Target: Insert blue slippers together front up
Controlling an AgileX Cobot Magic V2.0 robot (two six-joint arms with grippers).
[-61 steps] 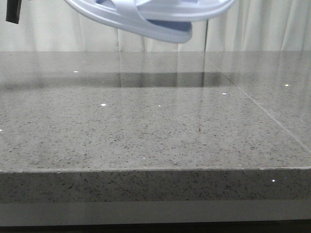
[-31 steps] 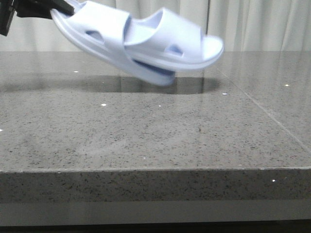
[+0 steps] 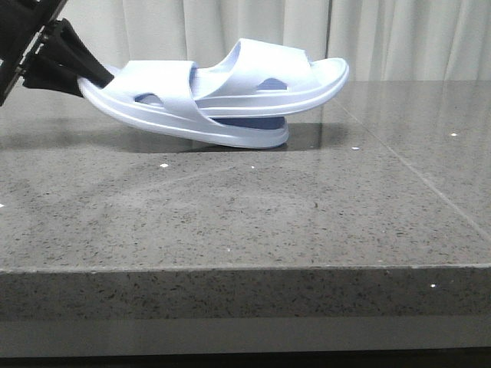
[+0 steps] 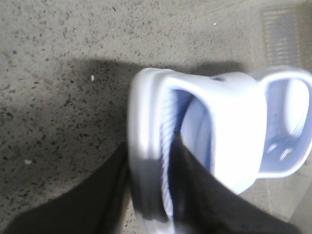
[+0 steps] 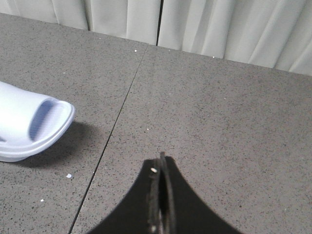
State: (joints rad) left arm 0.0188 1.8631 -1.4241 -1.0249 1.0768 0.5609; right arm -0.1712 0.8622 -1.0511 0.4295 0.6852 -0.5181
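Low, left tool gripping blue slippers

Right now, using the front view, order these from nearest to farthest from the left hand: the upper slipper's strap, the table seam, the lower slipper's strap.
1. lower slipper's strap: right beside the left hand, which grips that slipper's end.
2. upper slipper's strap: mid-picture, further right.
3. table seam: far right, beyond both slippers.

Speckled grey stone table bears nested blue slippers, heel-end touching.
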